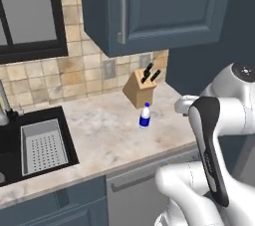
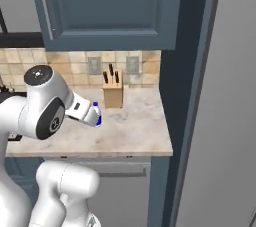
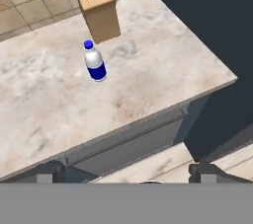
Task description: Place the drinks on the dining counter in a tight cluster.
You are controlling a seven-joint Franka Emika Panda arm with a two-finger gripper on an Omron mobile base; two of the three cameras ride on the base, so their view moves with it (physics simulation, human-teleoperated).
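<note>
1 small bottle point(image 3: 94, 63) is the only drink in sight, and it stands on the marble counter with the sink point(image 1: 42, 146), not on the dining counter. Nearest the camera, the gripper point(image 3: 126, 173) hangs out past the counter's front edge point(image 3: 123, 129), its 2 dark fingertips point(image 3: 49, 172) spread wide apart with nothing between them. Beyond the edge lies bare marble, then the bottle, upright, well back from the front. Just behind it, and a little apart, stands the wooden knife block point(image 3: 101, 13), and behind that the tiled wall with an outlet plate point(image 1: 109, 69).

The step in hand looks like the reach for the bottle. To do it well, the hand should probably travel in over the marble, come level with the bottle's body and straddle it at the blue band, keeping the fingers wide until they are on both sides. The knife block is close behind, so overshooting could knock it or tip the bottle.

The blue label carries no writing that can be read; it is too small to tell. Its cap is blue.
</note>
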